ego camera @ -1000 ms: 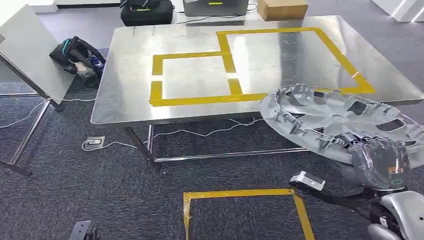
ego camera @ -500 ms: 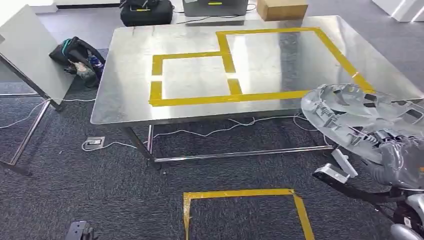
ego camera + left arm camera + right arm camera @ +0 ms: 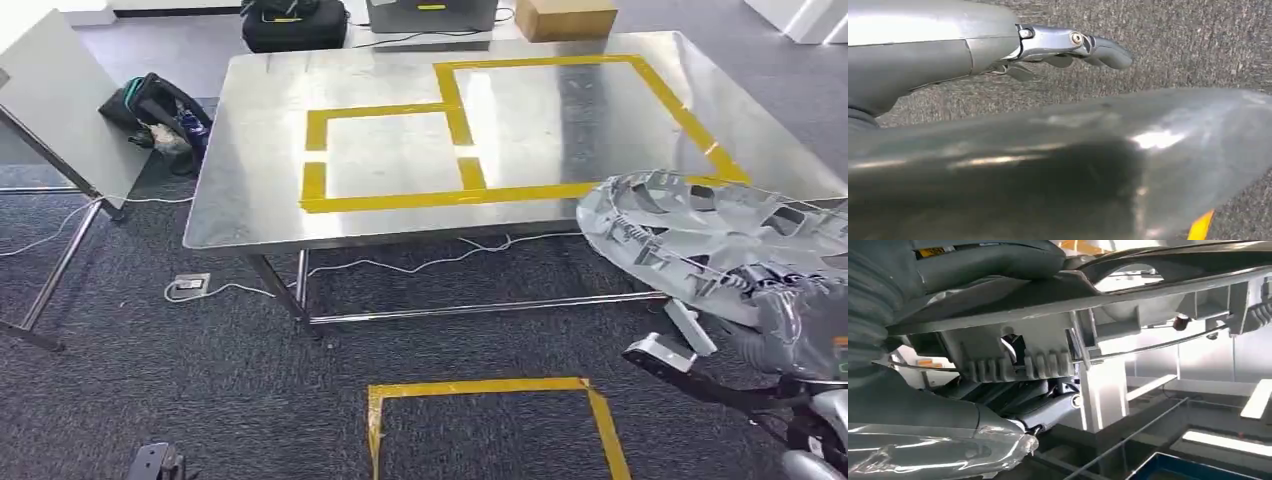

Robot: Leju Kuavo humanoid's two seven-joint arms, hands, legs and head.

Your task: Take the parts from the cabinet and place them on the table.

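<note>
Hubcap (image 3: 720, 235), silver-grey and spoked, is held by its near rim in the right hand (image 3: 800, 325), tilted, with its ribbed inner side turned upward. Its far edge is seen over the near right corner of the steel table (image 3: 260, 200), while most of it hangs above the dark carpet (image 3: 200, 380) in front of that corner. In the right wrist view the rim (image 3: 1058, 295) is clamped between the thumb above and the darker fingers (image 3: 1048, 410) below. Yellow tape rectangles (image 3: 390, 150) are marked on the tabletop, and a further tape outline (image 3: 480, 388) on the floor. The left hand (image 3: 1068, 47) is shown over carpet with fingers extended and nothing grasped. A black bag (image 3: 155, 115) lies beyond the table's left end.
</note>
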